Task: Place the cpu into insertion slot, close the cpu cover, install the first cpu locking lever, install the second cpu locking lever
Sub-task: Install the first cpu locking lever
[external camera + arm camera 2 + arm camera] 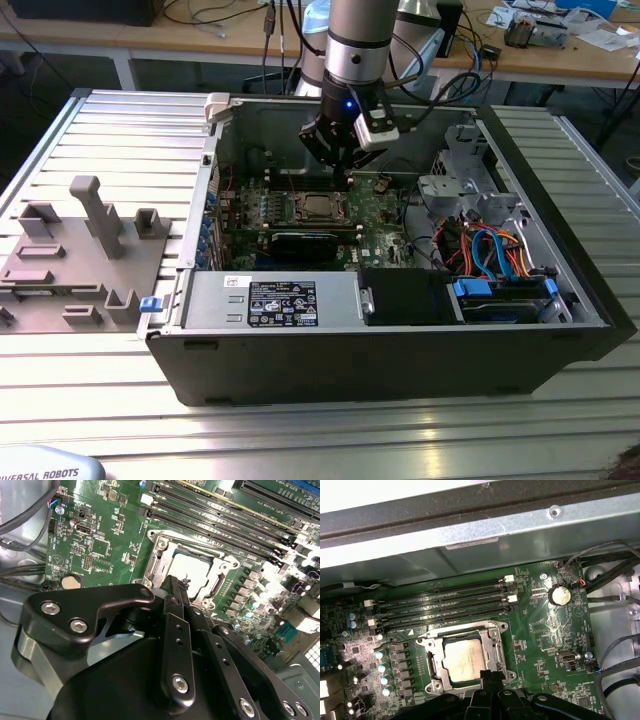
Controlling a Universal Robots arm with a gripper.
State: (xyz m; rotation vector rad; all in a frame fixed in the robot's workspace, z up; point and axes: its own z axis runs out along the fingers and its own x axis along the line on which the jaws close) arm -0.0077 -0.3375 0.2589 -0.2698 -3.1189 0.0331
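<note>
The cpu (pixel 318 207) (pixel 192 570) (pixel 464 660) lies flat in the insertion slot (pixel 432 666) on the green motherboard, its silvery top showing. The cpu cover (pixel 162 547) (pixel 495 632) lies down around it as a metal frame, and the chip shows through its window. A thin locking lever (pixel 395 644) sticks out sideways from the socket toward a row of capacitors. My gripper (pixel 340 170) (pixel 178 586) (pixel 488 674) hangs just above the socket's edge, black fingers pressed together, shut and holding nothing.
Long black memory slots (pixel 445 607) (pixel 225 510) run beside the socket. A coin battery (pixel 559 595) sits farther off. The open case's metal wall (pixel 485 540) rises behind the board. Cable bundles (pixel 490 250) fill the case on the exterior view's right; grey fixtures (pixel 90 215) stand outside it on the left.
</note>
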